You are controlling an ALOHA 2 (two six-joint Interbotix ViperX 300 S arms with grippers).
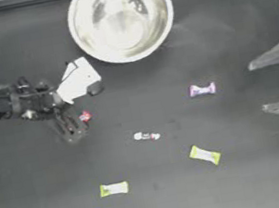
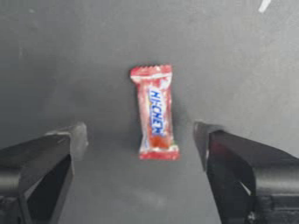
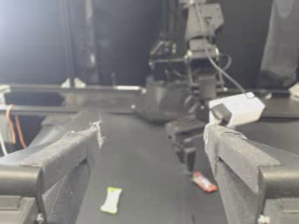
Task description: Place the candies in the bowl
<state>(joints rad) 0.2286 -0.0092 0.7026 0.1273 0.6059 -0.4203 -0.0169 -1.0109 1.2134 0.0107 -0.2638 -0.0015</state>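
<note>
The shiny silver bowl [image 1: 120, 18] stands at the table's far edge, middle. A red-white candy [image 1: 85, 116] lies flat on the table left of centre. My left gripper [image 1: 74, 123] hovers right at it, open. In the left wrist view the red candy [image 2: 154, 111] lies between the spread jaws of the left gripper [image 2: 140, 136], touching neither. Lying loose are a purple-white candy [image 1: 202, 89], a whitish candy [image 1: 146, 135] and two yellow-green candies [image 1: 205, 155] [image 1: 114, 188]. My right gripper [image 1: 271, 83] waits open and holding nothing at the right edge.
The left arm's white wrist camera [image 1: 77, 80] sits between the bowl and the left gripper. From the right wrist view I see the red candy [image 3: 203, 182] and a yellow-green candy [image 3: 111, 200] across the dark table, with the left arm behind them.
</note>
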